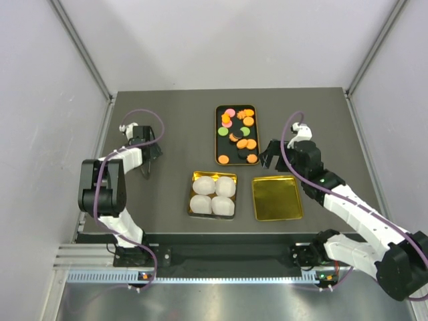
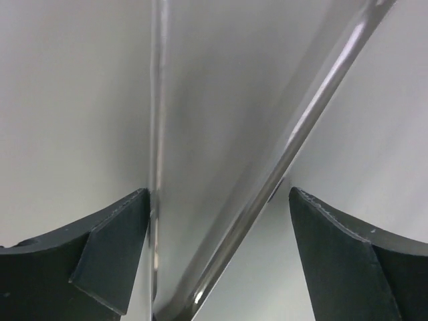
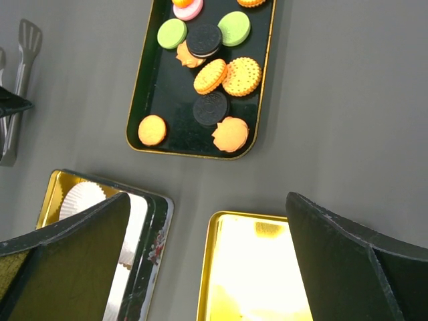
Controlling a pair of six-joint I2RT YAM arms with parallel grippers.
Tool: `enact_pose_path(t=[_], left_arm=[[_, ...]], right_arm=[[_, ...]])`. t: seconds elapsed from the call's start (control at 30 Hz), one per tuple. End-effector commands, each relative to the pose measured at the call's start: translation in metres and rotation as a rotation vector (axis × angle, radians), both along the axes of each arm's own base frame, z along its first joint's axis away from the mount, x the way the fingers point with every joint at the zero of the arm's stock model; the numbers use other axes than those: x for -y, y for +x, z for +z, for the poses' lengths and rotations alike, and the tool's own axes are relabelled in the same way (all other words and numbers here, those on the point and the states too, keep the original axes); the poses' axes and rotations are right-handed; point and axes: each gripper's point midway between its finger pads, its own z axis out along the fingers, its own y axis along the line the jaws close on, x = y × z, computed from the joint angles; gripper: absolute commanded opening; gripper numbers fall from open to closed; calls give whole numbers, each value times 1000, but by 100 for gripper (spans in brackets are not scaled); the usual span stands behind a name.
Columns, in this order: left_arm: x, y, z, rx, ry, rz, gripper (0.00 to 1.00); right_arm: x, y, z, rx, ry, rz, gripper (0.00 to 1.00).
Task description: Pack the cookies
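When viewed from overhead, takes in everything at once, starting with the dark grey table. Right end effector spread wide and empty, over bare table just right of the black tray. Left end effector well off to the left, at the tongs; from its own wrist, only a pale background and two shiny metal bars between parted fingers. Not gripping them yet.

Black tray long, gold-rimmed, farthest back, holding all the cookies. Nearer, side by side: a gold tray with four white cup liners, and a second gold tray, bare.

Cookies small, round, loosely scattered, some overlapping: mostly orange, several scalloped or dotted, plus two green, some pink, two dark sandwich ones. Embossed faces and the tongs' slotted head legible from the right wrist only; the pink ones whole only from above.
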Motion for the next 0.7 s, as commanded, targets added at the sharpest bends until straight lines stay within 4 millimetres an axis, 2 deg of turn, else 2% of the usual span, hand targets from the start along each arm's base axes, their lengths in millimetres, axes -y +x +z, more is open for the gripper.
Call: enact_pose_path(t=[0.0, 0.07, 0.17, 0.2, 0.27, 0.4, 0.5, 0.67], left_arm=[[8, 25, 9, 38, -9, -61, 87], [7, 24, 4, 18, -19, -43, 82], [21, 28, 3, 54, -106, -43, 77], [33, 30, 4, 59, -174, -57, 76], [37, 33, 2, 50, -188, -60, 74], [26, 28, -5, 1, -127, -36, 76], [13, 22, -8, -51, -49, -28, 83], [3, 29, -4, -97, 14, -37, 84]], right_arm=[[-1, 5, 6, 30, 0, 9, 100], [-3, 5, 5, 28, 1, 15, 100], [-4, 4, 4, 25, 4, 20, 100], [-4, 4, 5, 26, 6, 21, 100], [-4, 4, 5, 28, 6, 19, 100], [-5, 4, 4, 24, 6, 27, 100], [-6, 4, 5, 26, 6, 31, 100], [-6, 3, 4, 23, 9, 36, 100]])
